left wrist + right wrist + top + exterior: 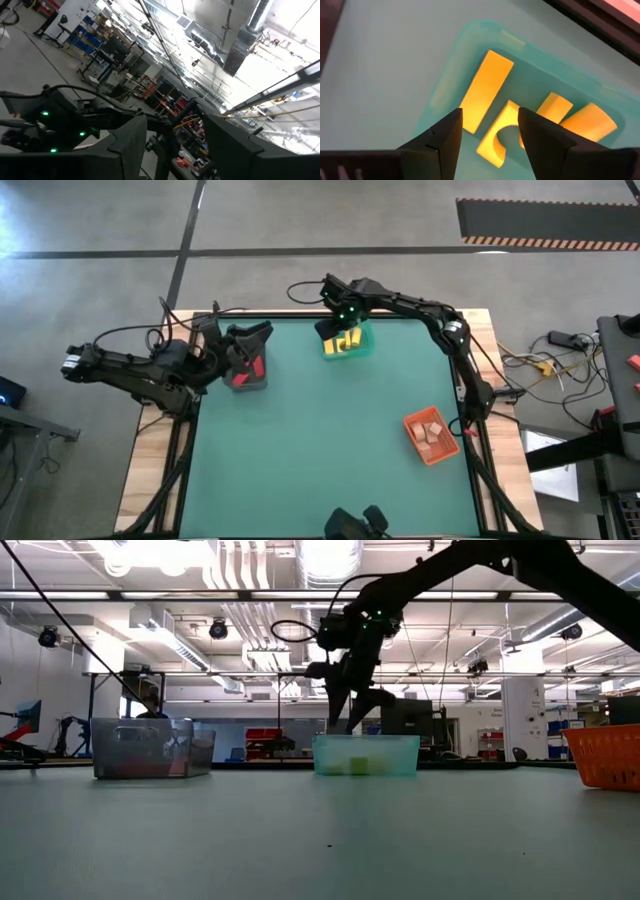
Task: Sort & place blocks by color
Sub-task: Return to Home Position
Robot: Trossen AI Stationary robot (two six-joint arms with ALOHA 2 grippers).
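Blocks (485, 91) of yellow lie in the teal bin (365, 351) at the far middle of the table (330, 440). The right wrist view shows a long bar, an arch piece and two shorter bits resting flat on the bin floor. The red blocks (257, 367) are in the grey bin (262, 385) at the far left, and the tan blocks (432, 435) fill the orange bin (411, 423) near the right edge. None shows loose on the green mat, so the sorting looks finished and only the retreat to rest seems left.

The right gripper (487, 135) hangs directly over the teal bin, pointing down into it. Its fingers are spread and nothing is between them, which suits a drop just made rather than a pick. In the low view it stands above the bin's rim, apart from the walls, so a straight lift should clear it without nudging the bin.

The left gripper (172, 145) waits beside the grey bin, tilted up toward the ceiling. Its fingers are also apart and hold nothing. It partly covers the grey bin from above, so how many red pieces lie inside is hard to say, perhaps two or three.

Each bin stands well apart from the others, which gives both arms room.
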